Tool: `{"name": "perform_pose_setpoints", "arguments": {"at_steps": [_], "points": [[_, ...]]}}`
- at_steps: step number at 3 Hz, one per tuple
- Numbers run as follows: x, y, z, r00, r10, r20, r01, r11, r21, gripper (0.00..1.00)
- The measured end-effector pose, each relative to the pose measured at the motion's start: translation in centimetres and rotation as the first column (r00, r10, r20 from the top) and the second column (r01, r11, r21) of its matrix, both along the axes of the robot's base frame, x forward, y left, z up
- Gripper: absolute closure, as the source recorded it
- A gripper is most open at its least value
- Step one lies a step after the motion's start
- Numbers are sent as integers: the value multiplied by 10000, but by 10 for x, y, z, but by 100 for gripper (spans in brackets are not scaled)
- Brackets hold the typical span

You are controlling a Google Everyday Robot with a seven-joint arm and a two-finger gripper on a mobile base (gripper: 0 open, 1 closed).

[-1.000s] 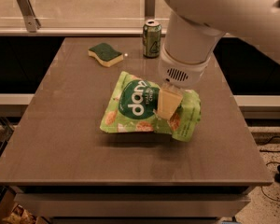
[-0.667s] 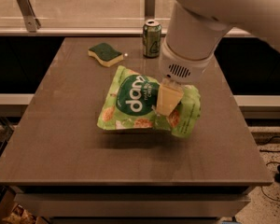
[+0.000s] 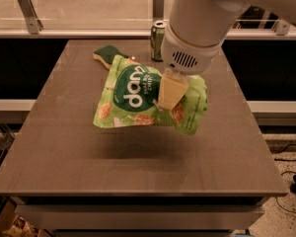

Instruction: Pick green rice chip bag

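The green rice chip bag is a crinkly light-green pouch with a dark green circle, white lettering and orange chip pictures. It hangs in the air above the middle of the brown table, with its shadow on the tabletop below it. My gripper comes down from the large white arm at the top right and is shut on the bag's right half. One cream finger lies across the front of the bag; the other is hidden behind it.
A green soda can stands at the table's back edge, partly behind the arm. A green-topped yellow sponge lies at the back left, partly hidden by the raised bag. A metal rail runs behind the table.
The gripper has lifted the bag higher off the table; the bag now covers part of the sponge and its shadow lies apart from it.
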State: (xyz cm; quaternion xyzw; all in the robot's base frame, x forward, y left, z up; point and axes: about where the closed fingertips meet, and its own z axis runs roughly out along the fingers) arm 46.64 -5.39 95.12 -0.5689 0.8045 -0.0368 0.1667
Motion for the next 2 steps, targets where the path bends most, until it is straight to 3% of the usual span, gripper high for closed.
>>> {"name": "perform_pose_setpoints", "arguments": {"at_steps": [1,2], "points": [[-3,4,13,9995,12,316,-12,10000,-16,100],[-3,4,13,9995,13,318,-12,10000,-16,100]]}}
